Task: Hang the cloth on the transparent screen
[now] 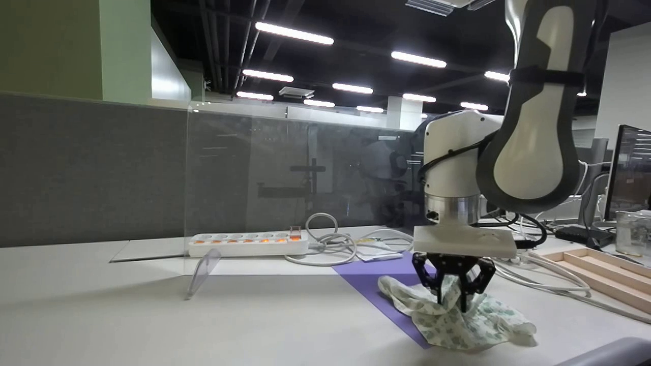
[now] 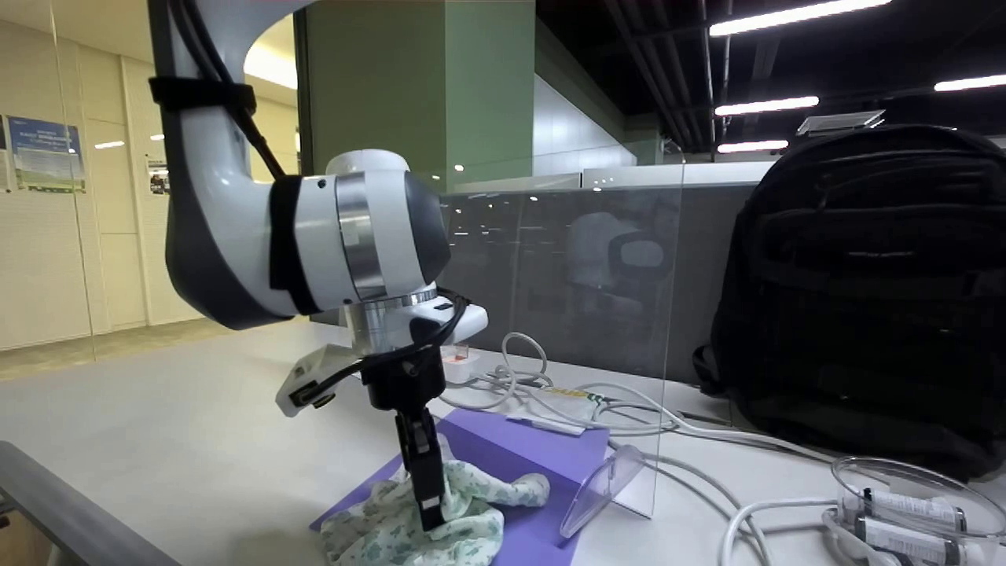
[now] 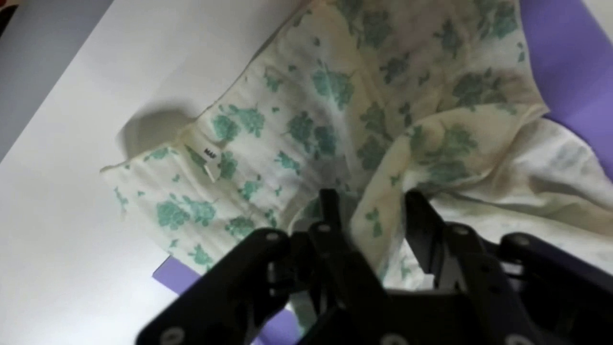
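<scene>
The cloth, white with green floral print, lies crumpled on a purple sheet and the table in both exterior views [image 1: 483, 323] [image 2: 393, 523] and fills much of the wrist view [image 3: 297, 129]. My gripper [image 1: 451, 305] points down into it, also in an exterior view [image 2: 428, 511]. In the wrist view the fingers [image 3: 371, 206] are partly apart around a raised fold of cloth. The fold is close to one finger, with a gap at the other. The transparent screen stands upright on the table behind the gripper in both exterior views [image 1: 224, 178] [image 2: 550, 306].
A clear foot [image 1: 203, 272] sticks out from the screen's end. The purple sheet [image 1: 368, 277] lies under the cloth. A white power strip [image 1: 249, 248] and loose cables [image 1: 333, 244] lie behind the screen. A wooden tray [image 1: 605, 274], a black backpack [image 2: 864, 306] and a clear container [image 2: 916, 503] stand nearby.
</scene>
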`<state>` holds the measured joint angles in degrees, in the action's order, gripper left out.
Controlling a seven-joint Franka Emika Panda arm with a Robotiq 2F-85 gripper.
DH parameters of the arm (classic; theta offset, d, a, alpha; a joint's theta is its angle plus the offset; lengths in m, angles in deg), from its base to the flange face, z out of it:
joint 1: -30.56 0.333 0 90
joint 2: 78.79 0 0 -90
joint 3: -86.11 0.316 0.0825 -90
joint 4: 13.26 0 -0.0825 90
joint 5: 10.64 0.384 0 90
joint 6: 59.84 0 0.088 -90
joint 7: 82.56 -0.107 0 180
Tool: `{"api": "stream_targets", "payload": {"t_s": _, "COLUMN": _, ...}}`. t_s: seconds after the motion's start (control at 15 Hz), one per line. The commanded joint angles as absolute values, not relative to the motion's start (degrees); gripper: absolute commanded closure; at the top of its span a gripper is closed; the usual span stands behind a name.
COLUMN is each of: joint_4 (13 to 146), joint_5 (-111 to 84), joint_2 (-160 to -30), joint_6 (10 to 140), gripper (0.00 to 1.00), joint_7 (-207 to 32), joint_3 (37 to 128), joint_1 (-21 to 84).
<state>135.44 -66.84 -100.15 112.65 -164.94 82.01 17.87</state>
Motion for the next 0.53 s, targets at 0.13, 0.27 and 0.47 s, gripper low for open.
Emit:
{"api": "stream_targets", "payload": {"t_s": 0.13, "joint_4": 138.4, "joint_5": -66.0, "joint_2": -95.4, "joint_6": 112.9, "gripper": 0.99, "joint_7": -164.2, "joint_3": 83.4, "joint_1": 17.8}}
{"api": "stream_targets", "payload": {"t_s": 0.27, "joint_4": 139.8, "joint_5": -63.7, "joint_2": -93.0, "joint_6": 112.3, "gripper": 1.00, "joint_7": -161.8, "joint_3": 85.9, "joint_1": 16.8}}
{"api": "stream_targets", "payload": {"t_s": 0.47, "joint_4": 142.9, "joint_5": -53.7, "joint_2": -88.3, "joint_6": 108.8, "gripper": 0.99, "joint_7": -152.7, "joint_3": 94.1, "joint_1": 13.7}}
